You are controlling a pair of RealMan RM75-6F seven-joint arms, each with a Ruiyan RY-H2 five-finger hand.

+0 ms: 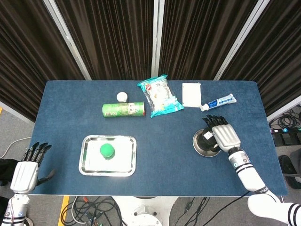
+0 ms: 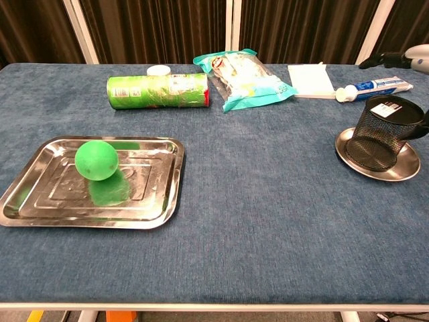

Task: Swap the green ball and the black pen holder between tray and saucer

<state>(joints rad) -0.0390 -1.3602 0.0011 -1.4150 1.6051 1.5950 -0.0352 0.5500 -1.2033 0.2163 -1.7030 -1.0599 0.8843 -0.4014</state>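
The green ball [image 1: 106,150] [image 2: 96,159] lies in the steel tray [image 1: 89,162] [image 2: 167,201] at the front left. On the round saucer [image 1: 201,147] [image 2: 379,168] at the right stands the black mesh pen holder [image 1: 207,137] [image 2: 382,134]. My right hand [image 1: 225,135] [image 2: 415,59] hovers at the holder's right side with fingers spread, and its thumb is at the holder's rim; no grip shows. My left hand [image 1: 26,172] hangs open beyond the table's front left corner, seen only in the head view.
Along the back lie a green tube can [image 1: 123,109] with a white cap [image 1: 122,97] behind it, a snack bag [image 1: 160,95], a white packet [image 1: 191,94] and a toothpaste tube [image 1: 218,102]. Bare blue cloth lies between tray and saucer.
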